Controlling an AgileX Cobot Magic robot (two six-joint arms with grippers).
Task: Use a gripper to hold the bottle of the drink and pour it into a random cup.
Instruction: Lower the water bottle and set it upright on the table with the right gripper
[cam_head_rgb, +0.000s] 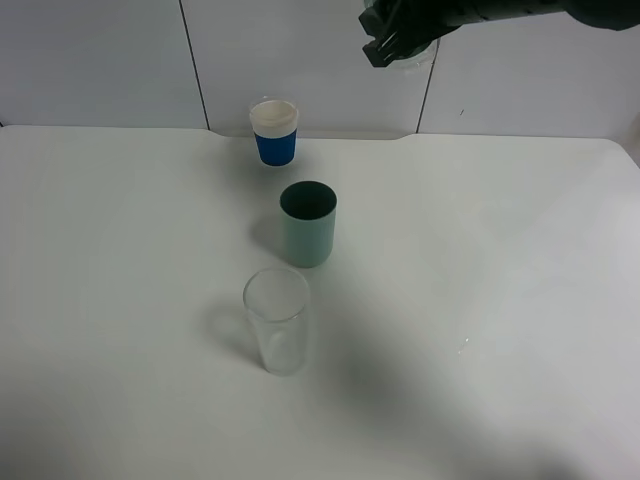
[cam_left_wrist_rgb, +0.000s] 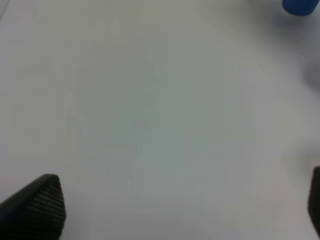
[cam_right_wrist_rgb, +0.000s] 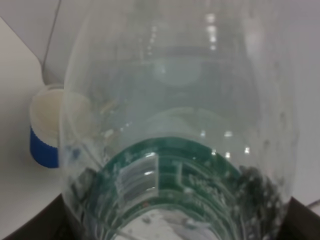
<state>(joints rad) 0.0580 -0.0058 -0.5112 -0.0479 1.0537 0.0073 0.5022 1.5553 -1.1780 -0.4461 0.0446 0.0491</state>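
The bottle of the drink (cam_right_wrist_rgb: 175, 150), clear plastic with a dark green label, fills the right wrist view. My right gripper (cam_right_wrist_rgb: 167, 227) is shut on it, with the black jaws at either side of the label. In the exterior high view this gripper (cam_head_rgb: 395, 40) is high at the back, above and to the right of the cups, and only a faint clear part of the bottle (cam_head_rgb: 420, 55) shows. The teal-green cup (cam_head_rgb: 308, 225) stands upright mid-table. My left gripper (cam_left_wrist_rgb: 175, 210) is open over bare table.
A blue-and-white paper cup (cam_head_rgb: 274, 130) stands near the back wall behind the teal cup; it also shows in the right wrist view (cam_right_wrist_rgb: 45, 135) and the left wrist view (cam_left_wrist_rgb: 300, 6). A clear glass tumbler (cam_head_rgb: 276, 320) stands in front of the teal cup.
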